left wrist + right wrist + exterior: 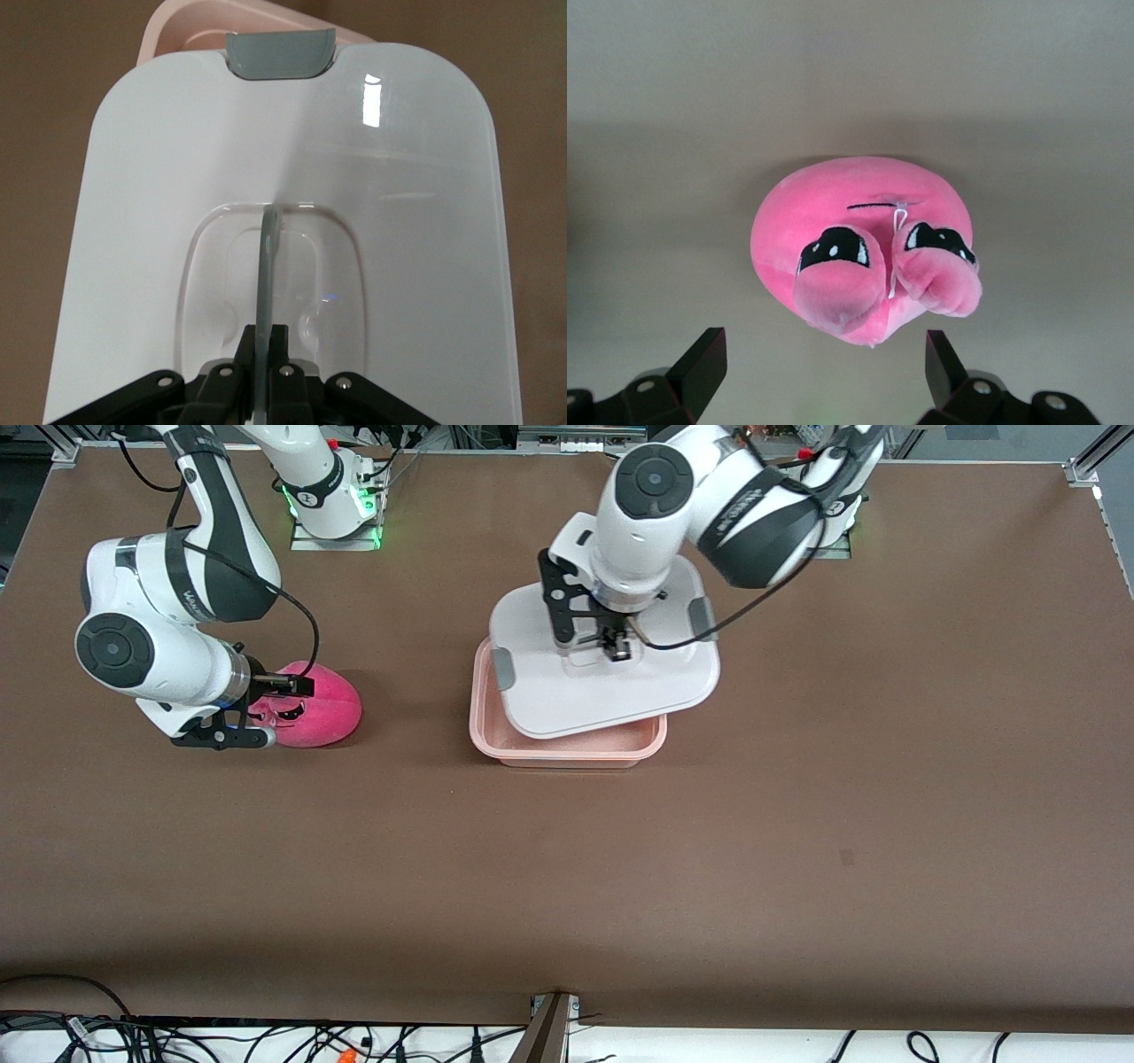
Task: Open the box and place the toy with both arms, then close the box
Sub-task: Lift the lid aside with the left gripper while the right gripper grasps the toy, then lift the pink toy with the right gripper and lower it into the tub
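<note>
The box's pale pink tub (567, 749) sits mid-table. Its white lid (611, 686) with grey side clips (502, 669) hangs skewed over the tub, shifted toward the left arm's end, so the tub's near edge shows. My left gripper (613, 646) is shut on the lid's clear handle (268, 257). The left wrist view shows the lid (159, 195), a clip (279, 53) and the tub's corner (177, 22). The hot-pink plush toy (323, 710) lies toward the right arm's end. My right gripper (270, 710) is open beside it, fingers (704, 359) apart from the toy (833, 212).
Brown tabletop (620, 886) all around. The arm bases stand along the table edge farthest from the front camera. Cables (266, 1045) lie below the table's near edge.
</note>
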`<action>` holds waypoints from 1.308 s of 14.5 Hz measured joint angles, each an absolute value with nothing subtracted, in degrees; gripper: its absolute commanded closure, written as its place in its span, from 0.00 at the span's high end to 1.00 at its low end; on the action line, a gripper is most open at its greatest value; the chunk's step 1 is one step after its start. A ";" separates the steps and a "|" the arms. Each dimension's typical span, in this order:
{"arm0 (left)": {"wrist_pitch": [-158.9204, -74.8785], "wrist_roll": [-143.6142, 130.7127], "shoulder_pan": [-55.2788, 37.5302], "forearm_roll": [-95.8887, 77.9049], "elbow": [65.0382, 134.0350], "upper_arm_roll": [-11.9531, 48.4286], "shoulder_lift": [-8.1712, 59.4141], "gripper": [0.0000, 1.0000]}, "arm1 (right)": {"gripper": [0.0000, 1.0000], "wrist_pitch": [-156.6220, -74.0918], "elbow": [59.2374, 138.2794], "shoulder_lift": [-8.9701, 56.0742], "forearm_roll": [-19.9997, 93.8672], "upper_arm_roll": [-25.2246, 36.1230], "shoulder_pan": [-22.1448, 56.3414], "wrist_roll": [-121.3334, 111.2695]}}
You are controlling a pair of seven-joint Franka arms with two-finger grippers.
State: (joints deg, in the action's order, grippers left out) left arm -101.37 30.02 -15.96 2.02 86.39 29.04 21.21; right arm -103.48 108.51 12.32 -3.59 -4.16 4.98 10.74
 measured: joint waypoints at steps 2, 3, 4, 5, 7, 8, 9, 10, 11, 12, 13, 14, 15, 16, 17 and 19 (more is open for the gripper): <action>-95.08 30.02 -12.50 2.02 83.81 29.03 20.83 0.00 | 0.99 -103.78 108.96 12.48 -3.60 -4.16 5.15 10.73; -92.32 30.04 -10.51 2.02 82.86 29.03 20.44 0.00 | 0.99 -104.04 109.14 12.52 -3.60 -4.16 5.32 10.73; -89.91 30.12 -8.44 2.02 82.12 29.00 19.94 0.00 | 0.99 -104.18 109.38 12.56 -3.60 -4.16 5.44 10.73; -87.59 30.18 -5.99 2.03 81.53 29.01 19.27 0.00 | 0.99 -104.31 109.62 12.67 -3.60 -4.16 5.50 10.73; -82.49 32.13 -0.73 2.04 79.39 28.91 18.32 0.00 | 0.99 -105.00 109.95 13.24 -3.61 -4.16 5.53 10.73; -80.17 33.91 1.75 2.04 77.74 28.76 18.03 0.00 | 0.99 -105.45 110.06 13.66 -3.63 -4.16 5.53 10.73; -78.67 36.03 4.06 2.05 76.18 28.54 17.79 0.00 | 0.99 -105.89 110.09 14.14 -3.77 -4.16 5.54 10.73; -77.84 38.61 6.41 2.07 75.00 28.42 17.62 0.00 | 0.99 -106.44 110.10 14.62 -4.27 -4.16 5.54 10.73; -77.42 41.82 8.95 2.08 74.32 28.35 17.58 0.00 | 0.97 -106.97 110.10 15.02 -4.91 -4.15 5.54 10.73; -77.37 45.58 11.65 2.09 74.13 28.30 17.60 0.00 | 0.87 -107.39 110.10 15.34 -5.33 -4.15 5.54 10.74; -77.36 50.15 14.36 2.15 74.13 28.23 17.71 0.00 | 0.68 -107.55 110.10 15.58 -5.50 -4.16 5.54 10.74; -77.34 54.69 16.51 2.23 74.14 28.17 17.87 0.00 | 0.47 -107.56 110.10 15.67 -5.54 -4.15 5.54 10.73; -77.31 58.78 18.02 2.36 74.14 28.10 17.99 0.00 | 0.28 -107.55 110.10 15.68 -5.55 -4.15 5.54 10.73; -77.30 62.34 19.14 2.71 74.14 28.07 18.07 0.00 | 0.12 -107.52 110.10 15.68 -5.55 -4.15 5.54 10.74; -77.30 65.32 19.84 3.37 74.15 28.06 18.19 0.00 | 0.02 -107.45 110.10 15.69 -5.55 -4.15 5.54 10.79; -77.29 68.76 20.21 4.24 74.20 28.12 19.15 0.00 | 0.00 -107.31 110.09 15.69 -5.55 -4.16 5.55 11.88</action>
